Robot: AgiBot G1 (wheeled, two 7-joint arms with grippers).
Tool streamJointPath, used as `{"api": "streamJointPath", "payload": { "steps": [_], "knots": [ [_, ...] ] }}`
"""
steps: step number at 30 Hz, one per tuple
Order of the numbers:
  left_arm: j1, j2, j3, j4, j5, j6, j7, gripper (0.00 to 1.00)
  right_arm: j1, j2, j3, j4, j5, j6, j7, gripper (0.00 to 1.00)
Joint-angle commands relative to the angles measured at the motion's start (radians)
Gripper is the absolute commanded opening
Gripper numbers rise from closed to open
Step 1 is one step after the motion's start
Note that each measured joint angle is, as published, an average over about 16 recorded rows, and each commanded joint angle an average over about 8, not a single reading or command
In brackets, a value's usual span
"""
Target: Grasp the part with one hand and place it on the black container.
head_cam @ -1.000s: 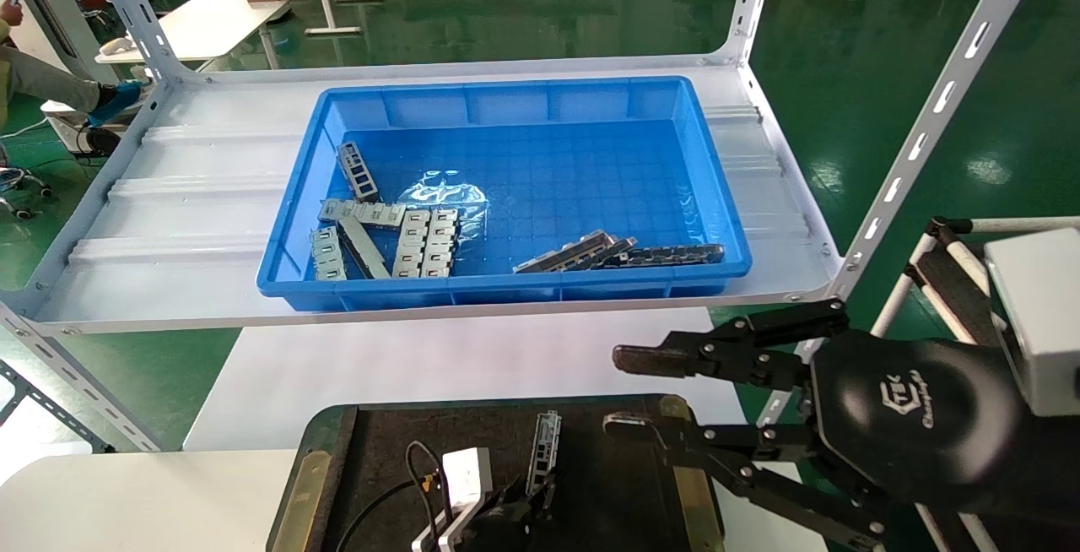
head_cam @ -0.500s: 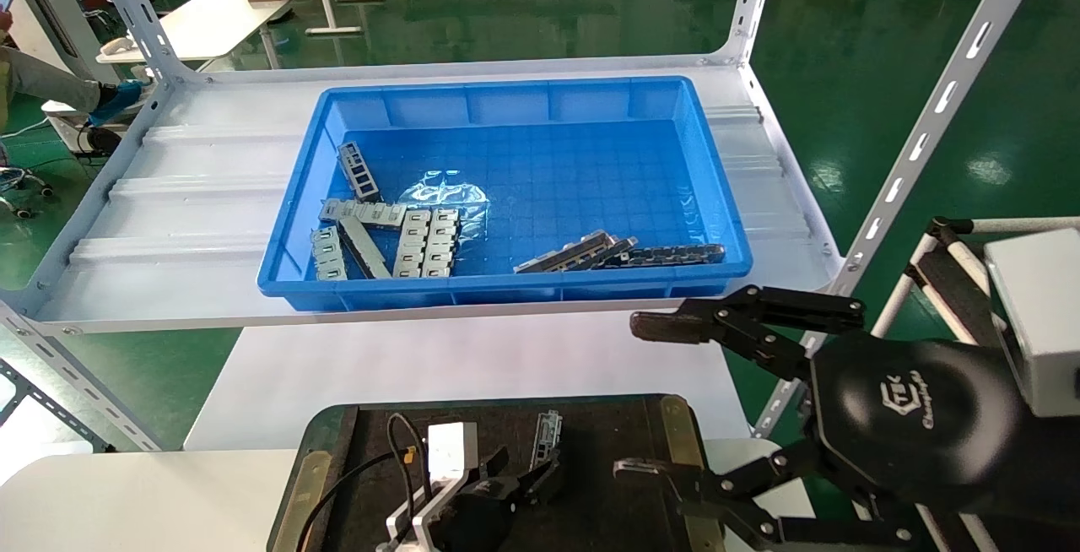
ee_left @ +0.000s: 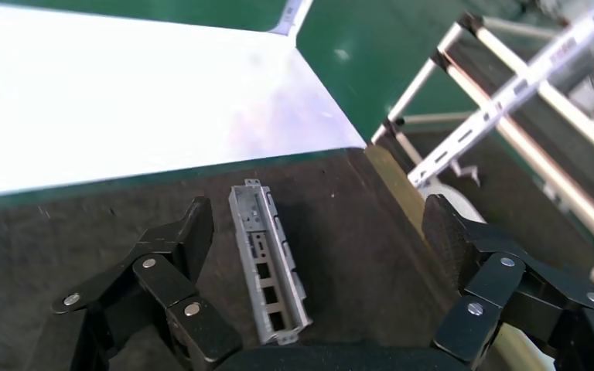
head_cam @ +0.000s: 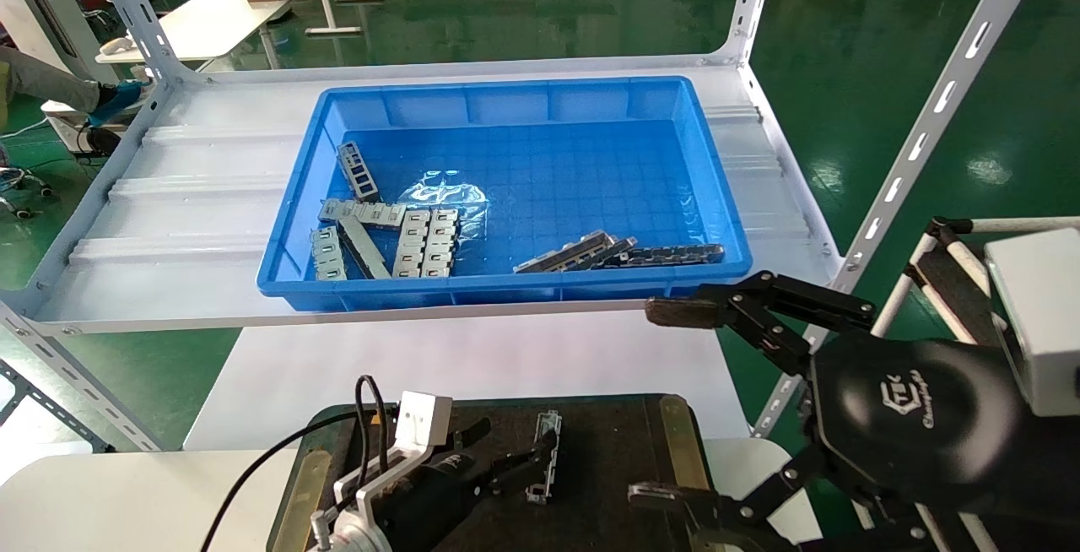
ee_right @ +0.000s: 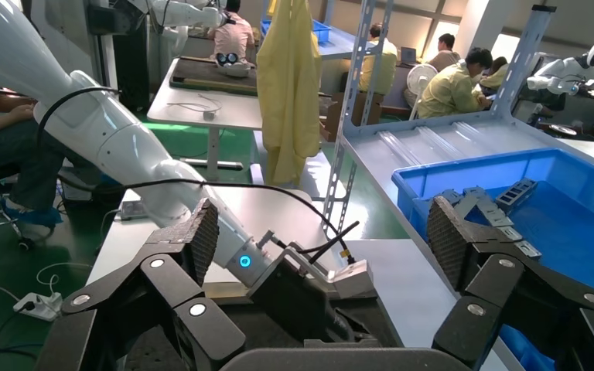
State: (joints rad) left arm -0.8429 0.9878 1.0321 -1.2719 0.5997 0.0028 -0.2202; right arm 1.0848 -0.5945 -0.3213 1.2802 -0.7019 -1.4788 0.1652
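Observation:
The part [head_cam: 544, 455] is a slim silver-grey strip with rectangular cutouts, lying flat on the black container [head_cam: 620, 451]. My left gripper [head_cam: 515, 441] hovers open just above the tray. In the left wrist view the part [ee_left: 267, 263] rests on the black container [ee_left: 348, 216] between the spread fingers of the left gripper [ee_left: 321, 232], close to one finger [ee_left: 193, 232] and apart from it. My right gripper [head_cam: 660, 404] stands wide open and holds nothing at the tray's right side. The right wrist view shows the right gripper [ee_right: 321, 239] looking towards the left arm.
A blue bin [head_cam: 506, 286] on the white shelf [head_cam: 194, 223] behind the tray holds several more metal strips [head_cam: 422, 240]. Slotted shelf posts [head_cam: 928, 126] rise on the right. A white table [head_cam: 472, 358] lies between the shelf and the tray.
The left gripper has opened, let go of the part and risen. The part now lies free on the tray. The right gripper's fingers have spread wider.

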Motion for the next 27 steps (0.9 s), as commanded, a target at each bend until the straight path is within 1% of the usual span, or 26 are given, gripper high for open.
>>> {"api": "streamJointPath", "payload": {
  "steps": [1, 11, 20, 27],
  "knots": [
    [-0.010, -0.026, -0.004, 0.009, 0.010, 0.056, 0.007, 1.00, 0.000, 0.000, 0.000, 0.000, 0.000, 0.000, 0.000, 1.00],
    [-0.013, -0.134, -0.087, 0.093, 0.005, 0.353, 0.081, 1.00, 0.000, 0.000, 0.000, 0.000, 0.000, 0.000, 0.000, 1.00],
    [-0.023, -0.182, -0.158, 0.209, -0.029, 0.615, 0.192, 1.00, 0.000, 0.000, -0.001, 0.000, 0.000, 0.000, 0.000, 1.00],
    [-0.052, -0.219, -0.170, 0.278, -0.025, 0.791, 0.256, 1.00, 0.000, 0.000, -0.001, 0.000, 0.001, 0.000, 0.000, 1.00]
  ]
}}
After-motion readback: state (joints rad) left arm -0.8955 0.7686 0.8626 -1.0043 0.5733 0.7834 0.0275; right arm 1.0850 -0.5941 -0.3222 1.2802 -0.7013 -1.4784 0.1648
